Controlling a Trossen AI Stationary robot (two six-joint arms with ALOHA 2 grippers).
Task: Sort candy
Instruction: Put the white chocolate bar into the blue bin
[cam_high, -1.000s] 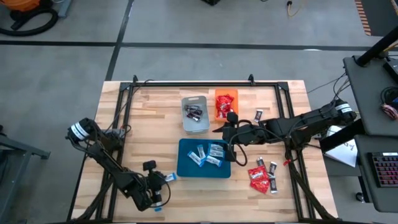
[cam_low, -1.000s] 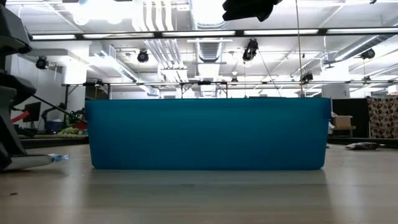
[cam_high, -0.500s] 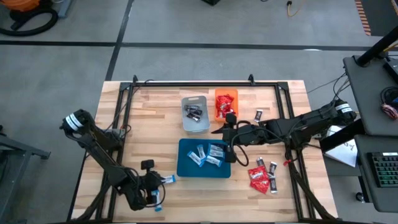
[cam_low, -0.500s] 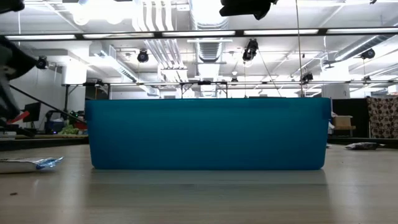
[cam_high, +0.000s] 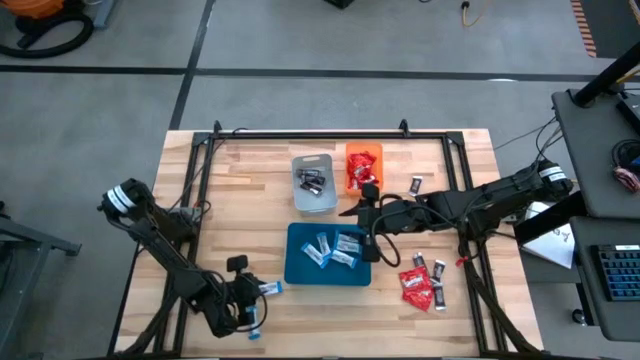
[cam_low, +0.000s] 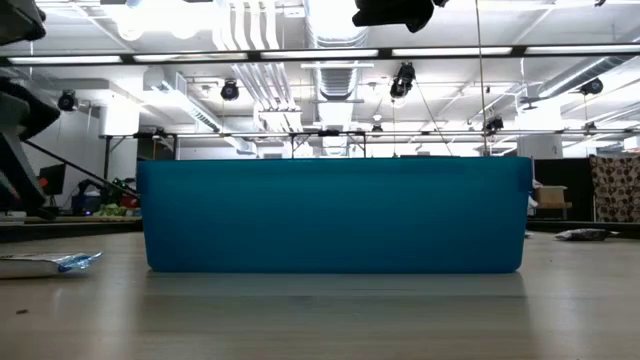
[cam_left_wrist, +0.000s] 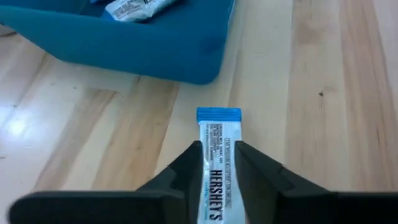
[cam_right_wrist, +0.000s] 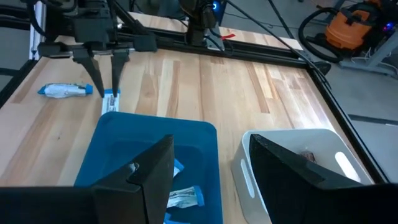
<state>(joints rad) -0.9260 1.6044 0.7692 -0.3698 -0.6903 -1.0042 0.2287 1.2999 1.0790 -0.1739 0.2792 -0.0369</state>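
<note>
A second ago the left gripper (cam_high: 262, 290) sat nearer the table top; it has since risen a little, its fingers straddling a blue-and-white bar (cam_left_wrist: 217, 163) (just off the blue tray's (cam_left_wrist: 186, 56) front-left corner). The left arm's (cam_high: 150, 225) elbow swung outward toward the left edge.

Brand on wrapper: "HERSHEY'S", in dark capital letters running lengthwise down the white middle of the blue-and-white bar (cam_left_wrist: 218, 163)
Where the bar is: flat on the wooden worktop (cam_left_wrist: 323, 93), between the two fingers of the left hand (cam_left_wrist: 217, 168)
Smaller print on the same wrapper: too fine to read
Other wrappers: no lettering can be made out
</note>
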